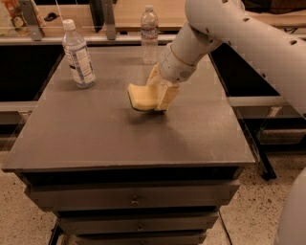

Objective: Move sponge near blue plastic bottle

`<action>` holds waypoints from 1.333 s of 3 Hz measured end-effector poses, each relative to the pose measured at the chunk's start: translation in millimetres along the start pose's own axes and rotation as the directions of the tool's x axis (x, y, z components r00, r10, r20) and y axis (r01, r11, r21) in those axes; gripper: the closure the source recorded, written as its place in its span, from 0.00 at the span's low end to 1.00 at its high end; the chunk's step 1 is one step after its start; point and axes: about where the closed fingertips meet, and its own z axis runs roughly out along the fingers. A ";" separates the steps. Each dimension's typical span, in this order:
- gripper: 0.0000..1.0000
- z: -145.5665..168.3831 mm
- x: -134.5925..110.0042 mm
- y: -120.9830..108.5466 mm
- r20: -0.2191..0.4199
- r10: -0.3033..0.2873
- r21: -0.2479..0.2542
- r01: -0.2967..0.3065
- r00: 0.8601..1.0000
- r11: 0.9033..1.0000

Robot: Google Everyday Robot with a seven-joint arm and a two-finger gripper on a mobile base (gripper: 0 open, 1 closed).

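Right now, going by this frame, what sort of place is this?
Probably a lab or office workspace, not a home: a dark drawer cabinet serves as the table, on a speckled hard floor, with a long wooden counter behind. The gripper is over the cabinet's middle, closed on the sponge.

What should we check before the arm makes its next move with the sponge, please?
1. Grip: gripper at mid-table, closed on the sponge: ok.
2. Sponge lifted off the table: cannot tell.
3. Sponge near the blue plastic bottle: not ok; the bottle is at the far left corner, well apart.
4. Blue plastic bottle upright: ok.
5. Nothing stands between sponge and bottle: ok.
6. Slim clear bottle at the far edge, outside that path: ok.
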 end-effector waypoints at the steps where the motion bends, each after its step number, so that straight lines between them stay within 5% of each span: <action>1: 1.00 7.3 -12.9 -20.9 0.025 0.024 0.054 -0.025 0.999 0.998; 4: 1.00 27.8 -72.0 -67.2 0.102 -0.066 0.096 0.056 0.993 0.994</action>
